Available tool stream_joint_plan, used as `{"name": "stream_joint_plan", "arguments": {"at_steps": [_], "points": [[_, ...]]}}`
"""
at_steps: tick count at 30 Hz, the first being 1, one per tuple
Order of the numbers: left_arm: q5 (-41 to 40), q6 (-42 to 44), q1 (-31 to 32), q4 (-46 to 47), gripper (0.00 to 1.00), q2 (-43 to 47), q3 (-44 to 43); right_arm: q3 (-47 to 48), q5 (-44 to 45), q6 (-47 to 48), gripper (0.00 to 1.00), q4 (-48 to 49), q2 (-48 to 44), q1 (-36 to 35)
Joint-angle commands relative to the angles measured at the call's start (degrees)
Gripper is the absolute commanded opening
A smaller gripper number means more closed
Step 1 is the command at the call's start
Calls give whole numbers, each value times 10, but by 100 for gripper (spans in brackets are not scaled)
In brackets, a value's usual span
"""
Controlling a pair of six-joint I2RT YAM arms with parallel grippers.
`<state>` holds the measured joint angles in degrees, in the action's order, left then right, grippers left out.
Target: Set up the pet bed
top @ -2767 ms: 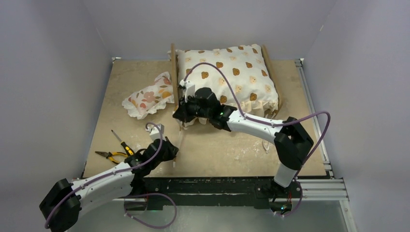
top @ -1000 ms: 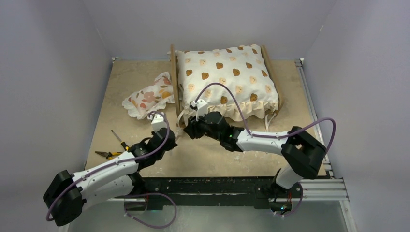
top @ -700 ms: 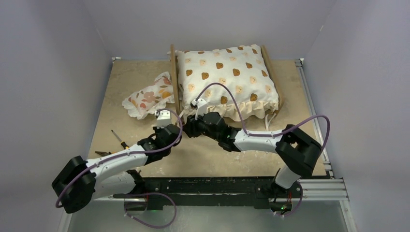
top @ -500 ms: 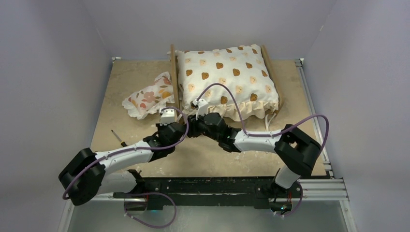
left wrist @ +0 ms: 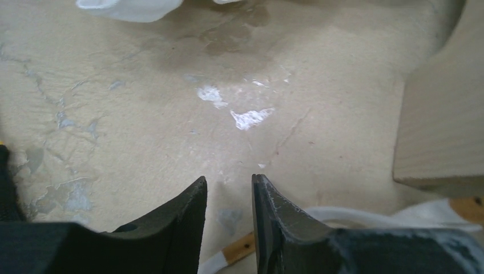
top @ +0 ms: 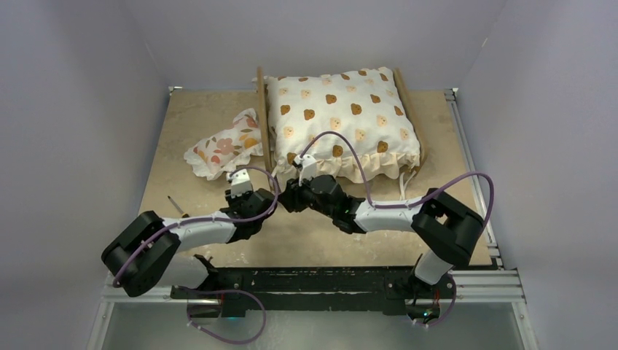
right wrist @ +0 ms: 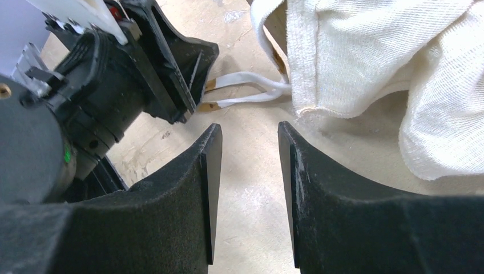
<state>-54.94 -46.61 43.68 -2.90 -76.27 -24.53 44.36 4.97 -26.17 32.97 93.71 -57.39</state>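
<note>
The pet bed's light-wood side rails (top: 261, 117) show at the back of the table, and the cream bear-print cushion (top: 342, 109) covers its base. My left gripper (top: 267, 201) and right gripper (top: 287, 198) meet tip to tip at the bed's near left corner. The left gripper (left wrist: 228, 180) is open by a narrow gap and empty, over a white tie strap with a tan tip (left wrist: 240, 246), beside a wood panel (left wrist: 439, 114). The right gripper (right wrist: 248, 128) is open and empty, facing the left gripper (right wrist: 142, 68), the straps (right wrist: 245, 85) and the cushion's ruffle (right wrist: 371, 57).
A small floral ruffled pillow (top: 222, 146) lies left of the bed. A screwdriver (top: 175, 206) lies near the table's left front, partly under my left arm. White walls close in the table on three sides.
My left arm has swung from the front left up to the bed's near left corner. My right gripper has drawn back from the cushion's edge to the same corner. The pliers are now hidden.
</note>
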Motion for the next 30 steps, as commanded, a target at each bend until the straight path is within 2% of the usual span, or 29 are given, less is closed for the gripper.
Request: {"name": "stream_joint_plan", "arguments": {"at_steps": [1,4,9,13,16,20,23,30], "points": [[1,-41,-40,35,36,33,16,-9,-2,-5,44,32,-9,-3],[38,-25,-66,43,40,59,20,-9,-9,-2,43,31,-11,-3],[126,7,-68,14,56,129,17,-13,-31,20,44,39,-10,-9],[122,6,-70,-47,71,206,16,5,-48,66,46,51,13,-38],[119,16,-90,-82,78,242,3,38,-72,139,49,53,55,-63],[95,-4,-97,-107,82,264,4,68,-116,249,58,59,98,-70],[83,-36,-106,-108,86,258,23,113,-130,332,63,20,128,-70],[119,-28,-164,-77,87,253,52,190,-164,432,65,-44,182,-69]]}}
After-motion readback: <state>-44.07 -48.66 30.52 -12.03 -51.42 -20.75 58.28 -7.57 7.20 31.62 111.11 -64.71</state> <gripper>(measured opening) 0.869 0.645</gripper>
